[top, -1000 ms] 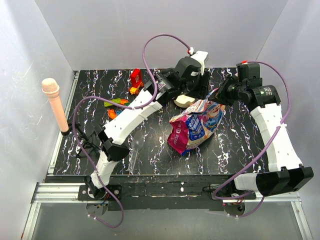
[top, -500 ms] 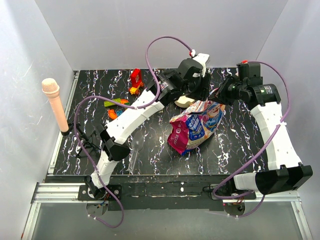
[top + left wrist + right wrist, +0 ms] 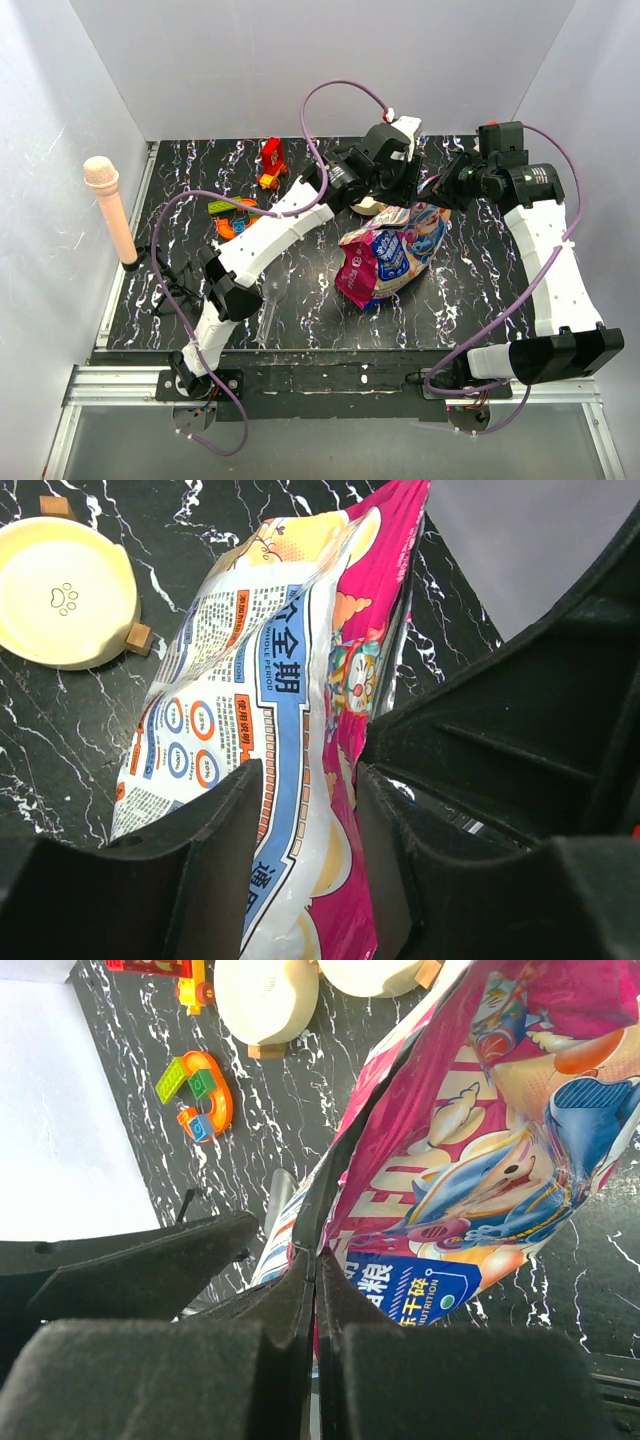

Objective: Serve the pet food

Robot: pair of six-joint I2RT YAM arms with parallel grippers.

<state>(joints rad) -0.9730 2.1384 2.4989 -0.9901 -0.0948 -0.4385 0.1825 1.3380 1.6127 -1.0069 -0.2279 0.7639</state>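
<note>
Busy with the opening step: pet food bag propped mid-worktop, near the cream bowl. Pinched shut at its top edge by the right gripper; straddled by the left gripper with jaws half apart, contact impossible to judge. Next, probably: clamp, spread the mouth, tip toward the bowl.

We are looking down from above and behind on the whole table; both wrist cameras are closely sharing the bag, at 3 o'clock from centre.

The bag hid its contents in every view. From above, the left arm covered most of the cream bowl. Both wrist views cropped the bag.
</note>
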